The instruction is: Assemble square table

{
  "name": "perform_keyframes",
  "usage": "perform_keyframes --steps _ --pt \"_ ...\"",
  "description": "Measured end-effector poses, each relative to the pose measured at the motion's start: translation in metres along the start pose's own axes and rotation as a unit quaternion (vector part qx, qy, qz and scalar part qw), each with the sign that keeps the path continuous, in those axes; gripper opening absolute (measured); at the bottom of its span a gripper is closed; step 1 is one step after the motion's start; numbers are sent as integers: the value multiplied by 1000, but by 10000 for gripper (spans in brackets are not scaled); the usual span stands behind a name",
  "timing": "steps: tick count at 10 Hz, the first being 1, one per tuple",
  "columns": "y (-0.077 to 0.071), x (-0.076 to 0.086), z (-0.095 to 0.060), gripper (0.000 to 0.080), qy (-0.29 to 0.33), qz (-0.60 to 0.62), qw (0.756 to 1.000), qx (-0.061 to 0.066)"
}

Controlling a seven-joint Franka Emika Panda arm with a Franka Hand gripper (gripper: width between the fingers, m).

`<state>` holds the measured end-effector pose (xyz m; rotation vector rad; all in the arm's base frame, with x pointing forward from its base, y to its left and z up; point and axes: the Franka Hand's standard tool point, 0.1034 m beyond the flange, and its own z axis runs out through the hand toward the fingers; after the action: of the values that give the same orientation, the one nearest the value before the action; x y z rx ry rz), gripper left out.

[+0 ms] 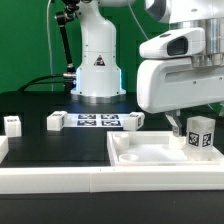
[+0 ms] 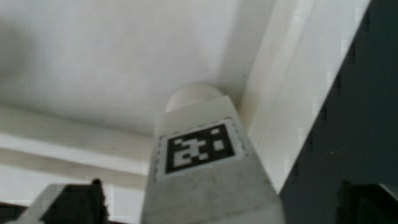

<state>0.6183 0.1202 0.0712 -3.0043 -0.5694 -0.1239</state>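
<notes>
While the gripper sits open, fingers clear either side of tagged leg, leg upright inside tabletop by its rim, marker board and loose leg behind tabletop

the black table carries the marker board, three loose legs, the square top and a white rail.

Arm low, end effector pointing down, jaws apart.

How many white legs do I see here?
4. The far-left leg sits alone; the second leg and third leg flank the marker board; the fourth leg stands on the tabletop at the gripper.
</notes>
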Motion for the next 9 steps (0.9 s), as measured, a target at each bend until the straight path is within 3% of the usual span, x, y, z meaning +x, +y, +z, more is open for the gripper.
perform_keyframes --steps 3,4,5,6,9 --pt "2 -1 1 649 -2 -69 998 -3" --pt "2 -1 2 498 -2 -69 998 -3" --pt "2 -1 2 498 -3 -68 998 -3" --pt "2 -1 2 323 -3 -67 998 -3" --pt "2 -1 2 287 -2 -14 1000 -2"
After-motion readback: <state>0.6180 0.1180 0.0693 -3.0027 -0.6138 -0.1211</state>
